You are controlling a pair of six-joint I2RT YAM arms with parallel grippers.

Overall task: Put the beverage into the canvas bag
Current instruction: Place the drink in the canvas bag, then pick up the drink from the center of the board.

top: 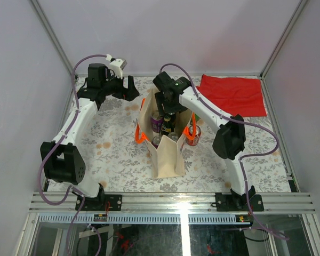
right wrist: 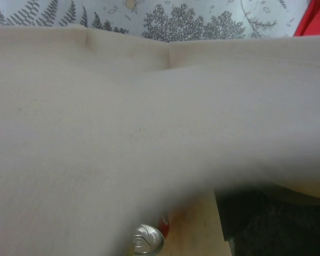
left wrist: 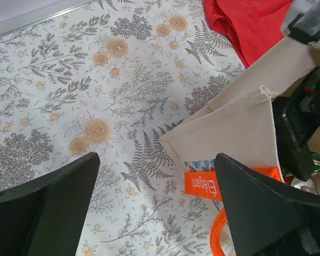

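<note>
At the centre of the flower-printed tablecloth [top: 112, 154] stands the beige canvas bag [top: 168, 160] with bright orange handles, its mouth gaping upward. Down in that mouth the right gripper [top: 169, 118] hangs over a dark bottle [top: 168, 127], which sits upright among a purple can [top: 157, 122] and some silver-topped cans. By my reading this bottle is the beverage, and it is already within the bag's walls.

The right jaws are parted, though I cannot see them clearly. The wrist body hides them from above, and the right wrist view is filled with blurred canvas and one can top. The left gripper [left wrist: 154, 176] hovers released, jaws wide with nothing between them, just beside the bag's far left corner. A flat red cloth [top: 234, 93] lies well apart at the far right.

The step in hand looks like letting go and withdrawing. To do it well, the fingers should part fully clear of the bottle. They should then rise straight up, avoiding the orange handles and the soft canvas wall, so the bag neither tips nor drags. The left arm could steady the rim if the fabric catches.
</note>
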